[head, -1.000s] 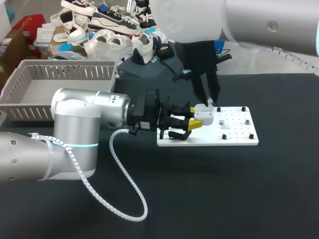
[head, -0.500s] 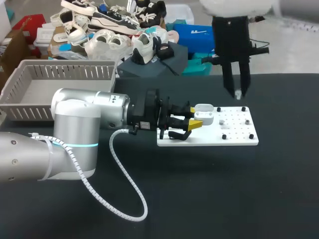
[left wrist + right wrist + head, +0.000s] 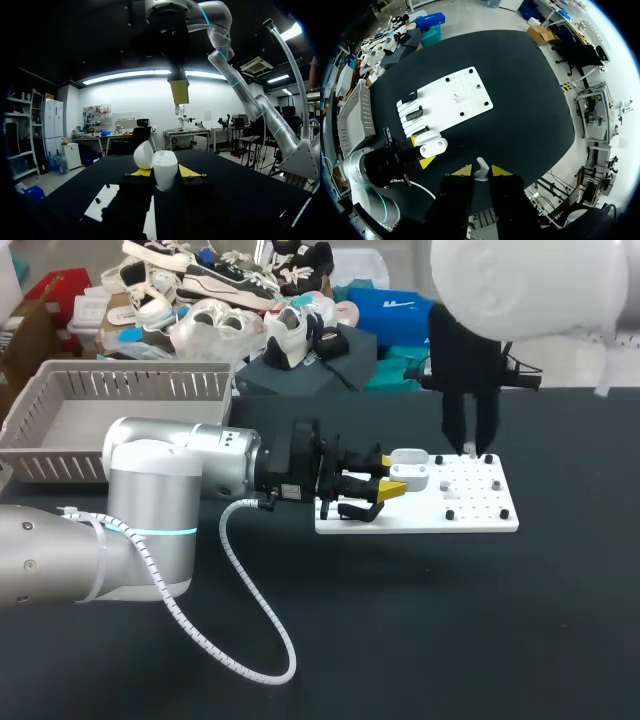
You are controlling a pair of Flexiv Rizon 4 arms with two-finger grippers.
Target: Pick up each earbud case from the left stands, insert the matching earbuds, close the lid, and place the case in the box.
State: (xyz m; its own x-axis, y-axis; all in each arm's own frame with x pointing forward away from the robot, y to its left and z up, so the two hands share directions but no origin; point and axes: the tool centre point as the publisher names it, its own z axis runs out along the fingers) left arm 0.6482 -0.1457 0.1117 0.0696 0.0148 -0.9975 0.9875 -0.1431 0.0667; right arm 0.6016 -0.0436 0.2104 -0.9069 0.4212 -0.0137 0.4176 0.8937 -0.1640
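My left gripper (image 3: 392, 485) lies level over the left end of the white peg board (image 3: 475, 502), shut on a white earbud case (image 3: 412, 472). In the left wrist view the case (image 3: 165, 169) stands between the yellow tips with its lid (image 3: 143, 155) swung open. My right gripper (image 3: 471, 448) points straight down over the board's far edge, right of the case. It is shut on a small white earbud (image 3: 481, 168), which shows between its yellow tips in the right wrist view. Far below it lie the open case (image 3: 432, 146) and the board (image 3: 455, 97).
A grey slatted box (image 3: 120, 415) stands at the table's back left. Black stands (image 3: 413, 112) line the board's left end, and small black pegs (image 3: 450, 514) dot its surface. The left arm's white cable (image 3: 250, 625) loops over the black table in front.
My right gripper drew away from above the case, rose and swung right, then came down a little over the board's far edge. The left arm and the case stayed put.
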